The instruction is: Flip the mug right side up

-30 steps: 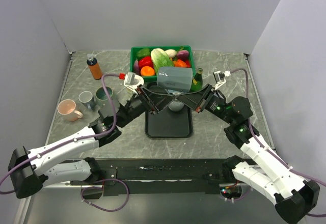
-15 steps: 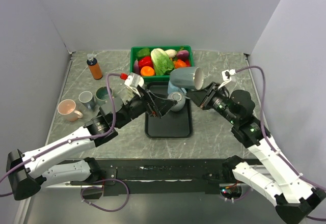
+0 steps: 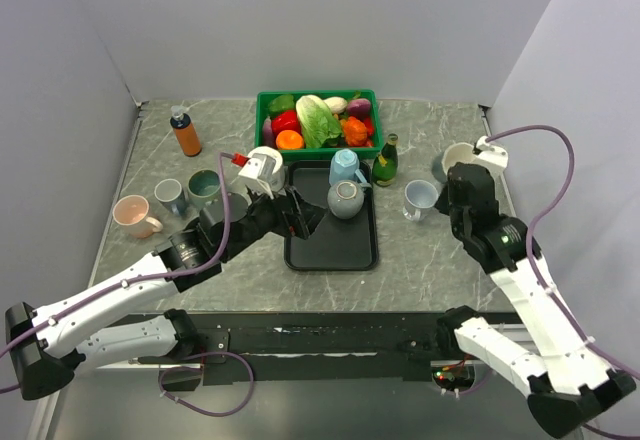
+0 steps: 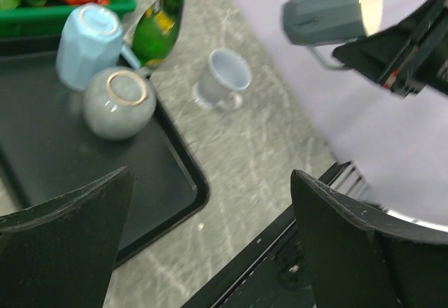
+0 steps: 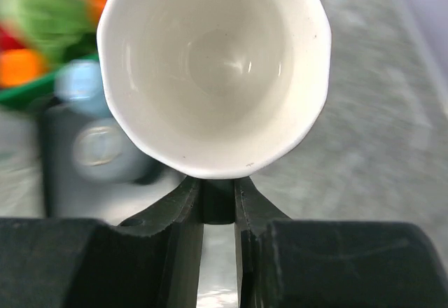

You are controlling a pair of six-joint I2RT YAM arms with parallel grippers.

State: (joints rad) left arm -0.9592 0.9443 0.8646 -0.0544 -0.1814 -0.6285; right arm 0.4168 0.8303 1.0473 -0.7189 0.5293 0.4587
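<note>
A grey marbled table point(image 3: 420, 250) is enclosed by plain pale walls point(image 3: 300, 20) on three sides. Directly ahead of the left pincer point(image 3: 300, 215) a black tray point(image 3: 330, 260) is laid, on which a pale blue mug point(image 3: 345, 168) stands upside down beside a round grey pot point(image 3: 345, 200). Beyond these a green crate point(image 3: 316, 94) of vegetables is set against the back wall. Behind and to the left of that pincer three mugs point(image 3: 168, 196) are grouped, with an orange bottle point(image 3: 185, 132) farther back.

The left pincer's jaws are spread wide and nothing is held in them. The grey mug point(image 3: 456, 157) is clamped by its handle in the right pincer point(image 3: 462, 173), held in the air with its white inside seen from above. A small pale cup point(image 3: 420, 198) and a green bottle point(image 3: 385, 160) are placed to the left of that pincer.

Compared with a second ago, the left pincer has been opened wider and drawn back a little from the grey mug. The mug has been carried by the right pincer away from the tray to the right side of the table and its mouth has been turned upward.
</note>
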